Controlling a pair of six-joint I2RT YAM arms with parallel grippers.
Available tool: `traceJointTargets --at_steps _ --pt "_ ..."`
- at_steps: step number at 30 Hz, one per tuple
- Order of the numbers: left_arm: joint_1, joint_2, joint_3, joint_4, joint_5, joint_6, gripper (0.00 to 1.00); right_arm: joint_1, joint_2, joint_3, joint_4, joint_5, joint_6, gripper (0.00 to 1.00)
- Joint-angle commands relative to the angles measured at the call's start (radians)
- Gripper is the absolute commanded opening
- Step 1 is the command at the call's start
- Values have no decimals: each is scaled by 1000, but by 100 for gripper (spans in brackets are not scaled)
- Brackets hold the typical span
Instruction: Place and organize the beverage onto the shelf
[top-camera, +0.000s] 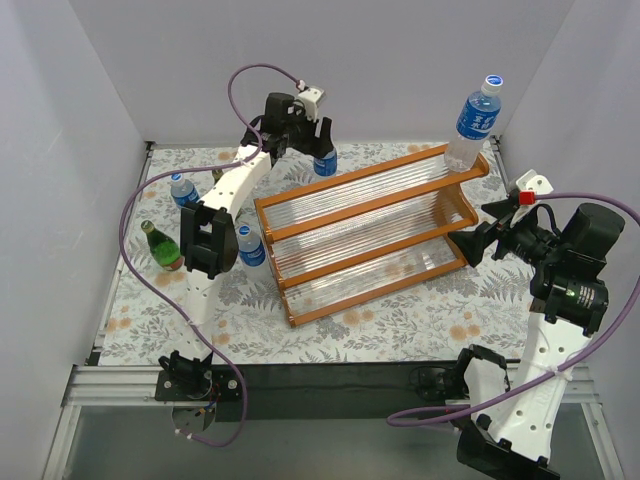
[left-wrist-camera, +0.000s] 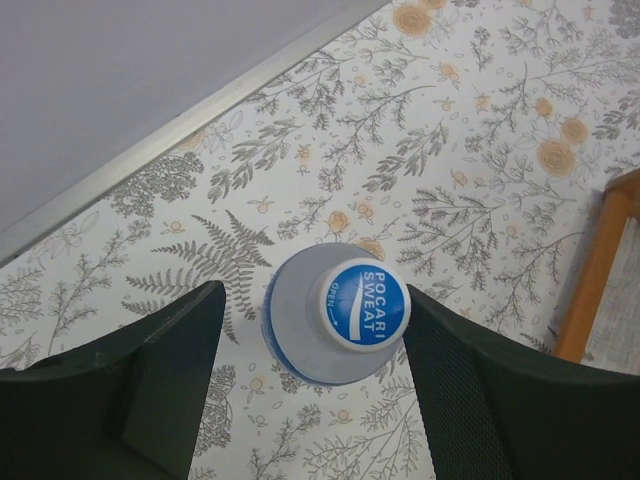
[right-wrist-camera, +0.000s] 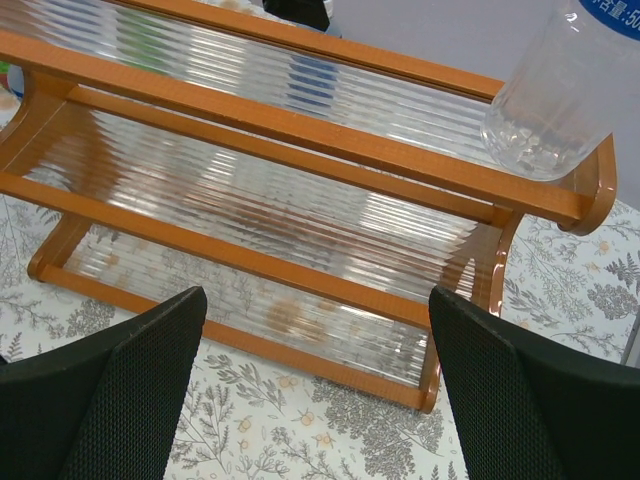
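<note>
The shelf (top-camera: 370, 232) is an orange-brown stepped rack with pale slatted tiers, standing in the middle of the floral mat. One clear bottle with a blue label (top-camera: 472, 122) stands at the right end of its top tier and also shows in the right wrist view (right-wrist-camera: 555, 100). Behind the shelf's left end, my left gripper (top-camera: 321, 148) is open, straddling another clear bottle (top-camera: 325, 163). From the left wrist, its blue cap (left-wrist-camera: 363, 305) touches the right finger (left-wrist-camera: 470, 390), with a gap at the left finger. My right gripper (top-camera: 476, 240) is open and empty, facing the shelf's right end (right-wrist-camera: 300, 130).
Left of the shelf stand two more clear blue-label bottles (top-camera: 183, 190) (top-camera: 251, 246) and a dark green bottle (top-camera: 162, 247). White walls close in the back and both sides. The shelf's wooden corner (left-wrist-camera: 600, 270) lies just right of the left gripper.
</note>
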Motion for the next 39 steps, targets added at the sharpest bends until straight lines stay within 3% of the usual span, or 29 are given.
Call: traceJointTargets --at_steps 1,7,15,25,29,30,33,39 --pt "-9 -42 -4 73 -52 19 68 -6 -2 3 19 -33 -5 97" --pt "-29 -25 -9 128 -52 15 68 -6 3 8 17 -37 1 97" --pt "-40 -12 -15 119 -46 15 54 -7 6 28 14 -30 13 97" --pt "-40 -35 -67 85 -114 54 54 -6 9 45 9 -33 30 97" --pt "-40 -40 -60 85 -111 48 39 -7 11 48 8 -36 32 98" --pt "-40 -40 -46 85 -109 41 22 -6 12 49 8 -36 33 97" --pt "-41 -46 -32 108 -108 16 0 -6 11 51 2 -33 32 98" --pt "-41 -110 -63 206 -172 -19 0 -6 9 59 -43 -25 -17 98"
